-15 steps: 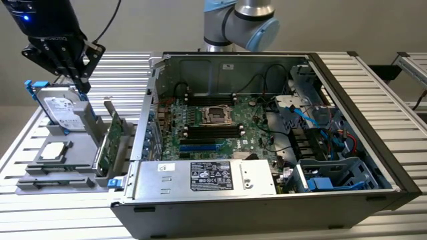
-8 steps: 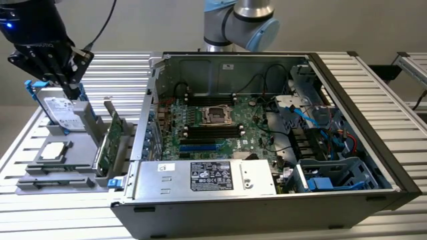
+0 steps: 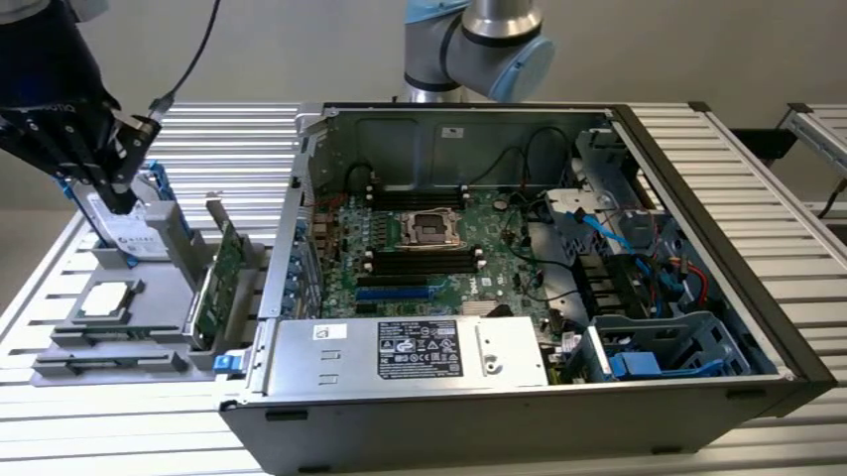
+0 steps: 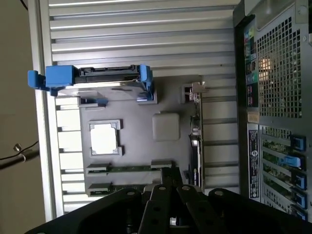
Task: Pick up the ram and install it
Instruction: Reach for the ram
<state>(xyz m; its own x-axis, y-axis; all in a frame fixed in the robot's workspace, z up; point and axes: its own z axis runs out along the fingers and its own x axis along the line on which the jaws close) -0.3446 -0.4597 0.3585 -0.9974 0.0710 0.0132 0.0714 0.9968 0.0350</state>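
Ram comes as two sticks, one ram stick [image 4: 127, 169] and a second ram stick [image 4: 117, 187]. They lie parallel and just beside each other, edge-up in their own holders at one end of the single grey fixture tray [image 3: 159, 322]. That tray also carries one hard drive [image 4: 97, 87] in a blue caddy at the opposite end, one processor [image 4: 104, 138] and one tall grey post [image 4: 165, 126] in the middle, and one expansion card [image 3: 218, 288] standing upright along the side nearest the one open computer case [image 3: 530, 436]. One gripper [image 3: 117, 198] on the arm [image 3: 477, 40] hangs above the tray, apart from everything on it; in the wrist view its dark body crosses the ends of the two sticks. It is closed, and no part is seen in its grasp. Inside the case sit one motherboard [image 3: 490, 273], one processor socket [image 3: 430, 228] with banks of long black memory slots [image 3: 423, 261] on two sides of it, and one power supply [image 3: 411, 349] along the front wall. The tray lies near the edge of the slatted table [image 3: 238, 149] at the exterior view's left, with a narrow gap to the case wall. The air over the sticks and over the motherboard is open, while the card rises between sticks and case.
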